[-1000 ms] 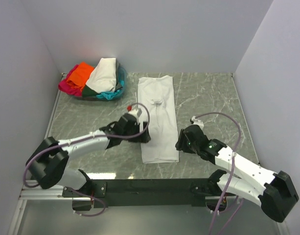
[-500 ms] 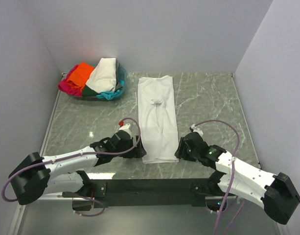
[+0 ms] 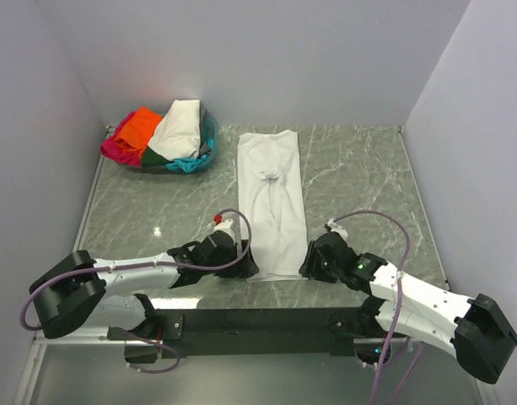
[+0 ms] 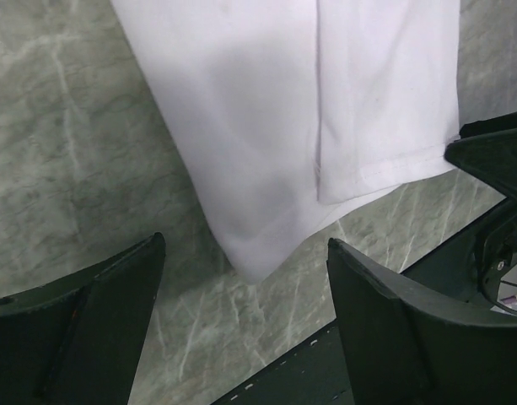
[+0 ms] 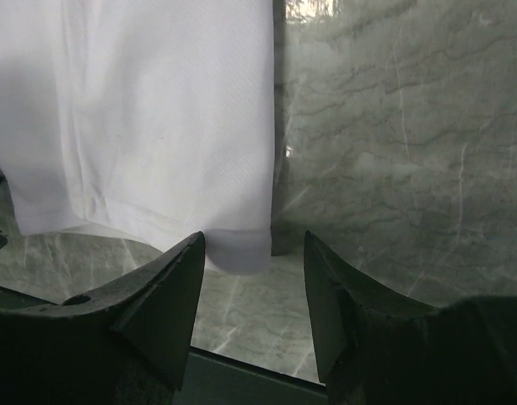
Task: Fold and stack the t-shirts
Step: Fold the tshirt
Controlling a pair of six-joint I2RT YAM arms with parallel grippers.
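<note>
A plain white t-shirt (image 3: 271, 198), folded into a long narrow strip, lies flat on the marble table and runs from the back toward the near edge. My left gripper (image 3: 246, 268) sits low at its near left corner. In the left wrist view the jaws (image 4: 245, 245) stand wide open, and the shirt's corner (image 4: 258, 253) points into the gap without touching either finger. My right gripper (image 3: 309, 264) is at the near right corner. It is open (image 5: 254, 239), with the hem's corner (image 5: 237, 249) lying just between its fingertips, not pinched.
A pile of other t-shirts fills a bin at the back left: cream-white (image 3: 178, 126), orange (image 3: 140, 126), magenta (image 3: 115, 149), teal (image 3: 187, 163). The black base rail (image 3: 258, 321) runs close on the near side of both grippers. White walls close in the table (image 3: 359, 169) on three sides.
The left gripper slid from beside the shirt's middle down to its near left corner. The right gripper shifted slightly toward the near right corner. The shirt lies as before.
</note>
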